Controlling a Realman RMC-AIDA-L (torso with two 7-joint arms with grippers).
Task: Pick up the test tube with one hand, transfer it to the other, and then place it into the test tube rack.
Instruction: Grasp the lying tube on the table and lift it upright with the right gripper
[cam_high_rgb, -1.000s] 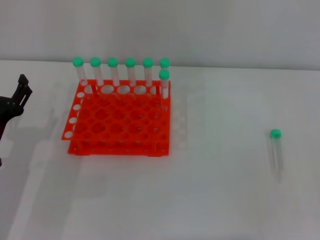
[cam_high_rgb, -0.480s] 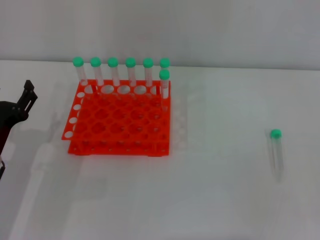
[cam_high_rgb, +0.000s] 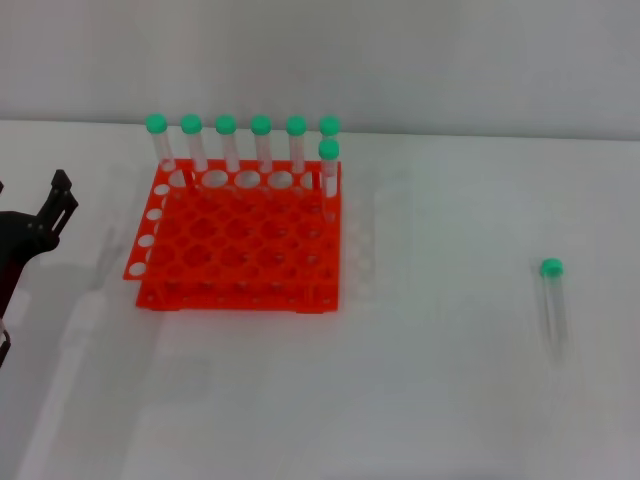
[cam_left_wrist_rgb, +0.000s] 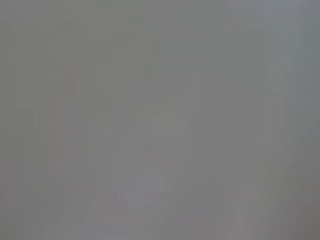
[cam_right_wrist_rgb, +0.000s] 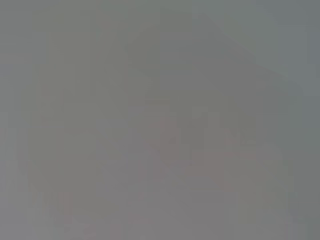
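In the head view the test tube lies flat on the white table at the right, green cap pointing away from me, and nothing touches it. The orange-red test tube rack stands left of centre, well apart from that tube. At the left edge, just left of the rack, is my black left gripper, holding nothing that I can see. My right gripper is out of view. Both wrist views show only flat grey.
Several green-capped tubes stand upright in the rack's back row, and one more stands in the second row at the right end. The white table stretches bare between the rack and the lying tube.
My left gripper has crept a little to the right, toward the rack. The lying tube and the rack have not moved.
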